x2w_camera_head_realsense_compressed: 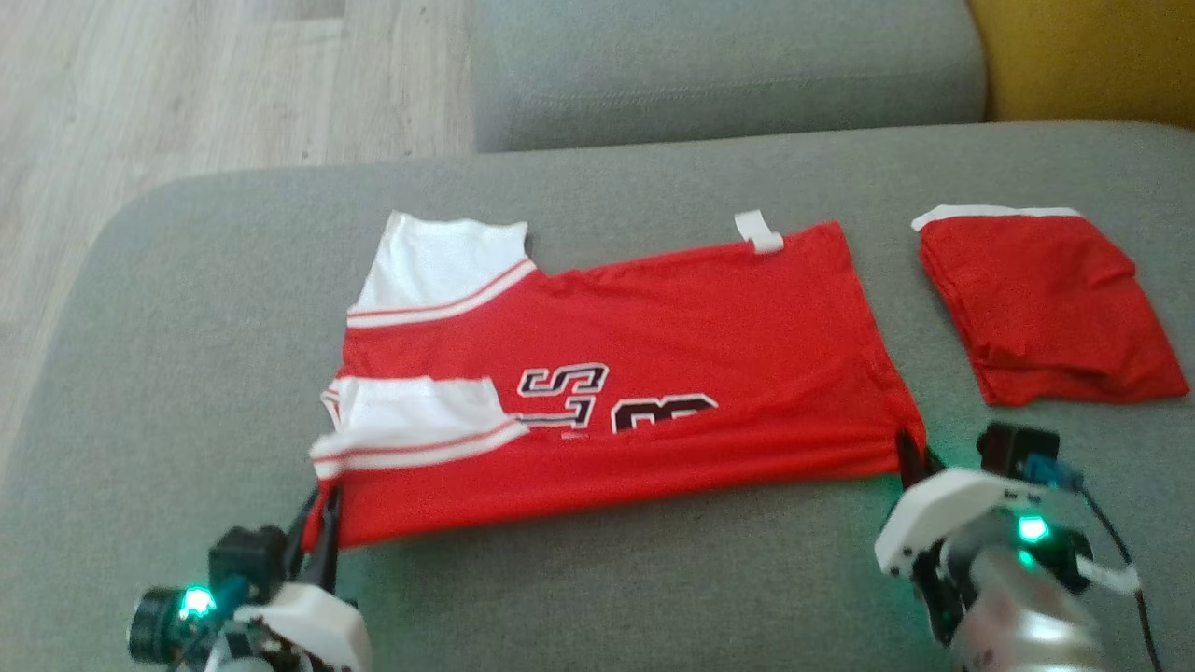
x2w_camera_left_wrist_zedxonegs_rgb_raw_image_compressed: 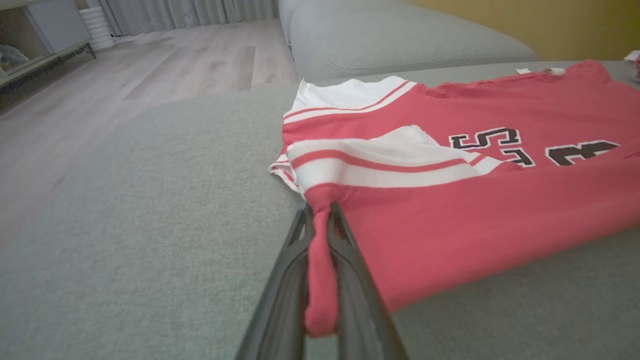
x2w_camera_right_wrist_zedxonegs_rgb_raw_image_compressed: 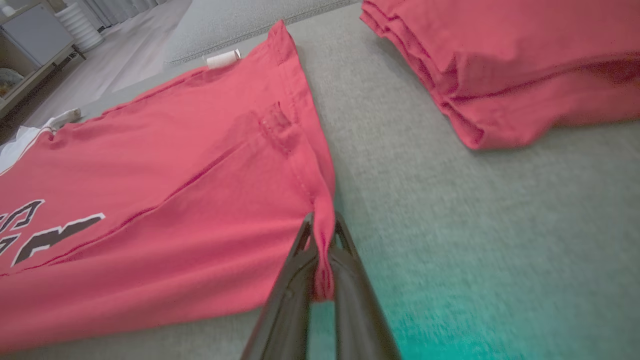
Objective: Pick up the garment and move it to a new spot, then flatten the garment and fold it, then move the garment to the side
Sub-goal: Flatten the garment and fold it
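The garment (x2w_camera_head_realsense_compressed: 635,392) is a red jersey with white sleeves and dark lettering, lying flat across the grey sofa seat with its near edge folded over. My left gripper (x2w_camera_head_realsense_compressed: 322,509) is shut on the garment's near left corner, and the pinched red cloth (x2w_camera_left_wrist_zedxonegs_rgb_raw_image_compressed: 320,265) runs between its fingers (x2w_camera_left_wrist_zedxonegs_rgb_raw_image_compressed: 352,270). My right gripper (x2w_camera_head_realsense_compressed: 910,457) is shut on the near right hem corner, where a strip of red fabric (x2w_camera_right_wrist_zedxonegs_rgb_raw_image_compressed: 325,240) sits between its fingers (x2w_camera_right_wrist_zedxonegs_rgb_raw_image_compressed: 350,280). A white tag (x2w_camera_head_realsense_compressed: 758,231) sticks out at the garment's far edge.
A second red garment (x2w_camera_head_realsense_compressed: 1046,308), folded into a stack, lies on the seat to the right, close to my right gripper. The grey sofa seat (x2w_camera_head_realsense_compressed: 187,373) drops off at the left to a wooden floor (x2w_camera_head_realsense_compressed: 187,84). A backrest cushion (x2w_camera_head_realsense_compressed: 728,65) stands behind.
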You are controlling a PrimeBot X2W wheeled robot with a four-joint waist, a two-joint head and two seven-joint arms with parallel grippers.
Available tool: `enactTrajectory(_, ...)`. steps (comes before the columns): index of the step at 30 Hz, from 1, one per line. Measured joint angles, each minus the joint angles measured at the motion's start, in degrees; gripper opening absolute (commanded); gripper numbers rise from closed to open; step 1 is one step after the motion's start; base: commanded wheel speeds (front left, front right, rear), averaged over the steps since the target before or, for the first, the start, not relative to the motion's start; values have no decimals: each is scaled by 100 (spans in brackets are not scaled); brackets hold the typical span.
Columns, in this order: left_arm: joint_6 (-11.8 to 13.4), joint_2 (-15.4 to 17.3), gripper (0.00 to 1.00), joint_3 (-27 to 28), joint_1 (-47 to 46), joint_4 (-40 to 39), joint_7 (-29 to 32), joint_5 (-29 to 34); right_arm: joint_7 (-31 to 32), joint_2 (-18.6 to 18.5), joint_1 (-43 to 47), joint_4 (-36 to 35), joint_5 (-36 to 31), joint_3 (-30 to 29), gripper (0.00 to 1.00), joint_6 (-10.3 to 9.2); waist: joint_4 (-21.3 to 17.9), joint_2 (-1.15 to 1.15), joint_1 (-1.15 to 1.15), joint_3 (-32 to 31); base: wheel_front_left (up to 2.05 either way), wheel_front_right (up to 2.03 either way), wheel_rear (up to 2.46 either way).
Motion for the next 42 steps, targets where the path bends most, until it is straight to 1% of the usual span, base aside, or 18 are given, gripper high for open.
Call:
enactTrajectory(3,-10,8,0,-88,236,-168,224,-7,-4,0,241,-7,47,-13,0,0,-53,0,0,-120,0,0,0)
enactTrajectory(7,-20,77,0,-103,458,-392,466,-15,-4,0,339,-56,212,83,0,0,-101,0,1,-148,0,0,0)
enactTrajectory(15,83,126,0,-108,511,-699,622,-73,-29,-1,340,-245,291,194,0,0,-95,0,1,-140,0,0,0)
enactTrajectory(16,101,126,0,-109,511,-702,621,-75,-29,-1,342,-291,291,197,67,0,-92,0,1,-136,0,0,0)
enactTrajectory(17,102,126,0,-109,511,-704,611,-101,-30,-1,343,-341,291,179,100,0,-90,0,1,-132,0,0,0)
enactTrajectory(18,104,126,31,-111,511,-706,606,-114,-30,-1,344,-388,292,170,100,0,-87,0,1,-130,0,0,0)
enactTrajectory(19,146,134,54,-112,511,-705,599,-114,-47,-8,359,-493,293,147,100,0,-84,0,1,-126,0,0,0)
enactTrajectory(20,170,144,100,-108,511,-705,564,-114,-47,-11,378,-587,294,132,100,0,-87,0,1,-123,0,0,0)
enactTrajectory(21,248,148,100,-92,510,-723,464,-114,-48,-11,452,-902,305,154,100,0,-99,0,1,-114,0,0,0)
enactTrajectory(23,303,146,100,-71,509,-771,333,-114,-51,-11,556,-1358,426,256,100,0,-118,0,1,-101,0,0,0)
enactTrajectory(25,356,141,100,-46,497,-870,130,-120,-54,-11,707,-1990,450,379,100,0,-144,0,1,-83,0,0,0)
enactTrajectory(28,356,118,100,-40,418,-1022,-140,-156,-54,-10,990,-2962,335,438,100,-1,-164,0,1,-34,0,0,0)
enactTrajectory(32,339,63,100,-24,56,-1276,-328,-146,-54,-8,1432,-3784,404,573,100,0,-202,0,1,69,0,0,0)
enactTrajectory(34,283,44,100,-29,-220,-1417,-356,-101,-54,-8,1587,-4047,407,603,100,-1,-225,0,1,144,0,0,0)
enactTrajectory(35,283,44,100,-29,-220,-1417,-356,-101,-54,-8,1587,-4047,407,603,100,-1,-225,0,1,144,0,0,0)
enactTrajectory(39,63,89,100,-45,-789,-1489,-403,-18,-54,-8,1644,-4473,467,672,100,-1,-286,0,2,352,0,0,0)
enactTrajectory(40,11,131,100,-46,-934,-1473,-402,1,-54,-8,1641,-4576,482,703,100,0,-306,0,2,418,0,0,0)
enactTrajectory(42,-212,347,100,-64,-1469,-1287,-245,53,-53,-8,1639,-4837,512,727,100,0,-369,0,2,650,0,0,0)
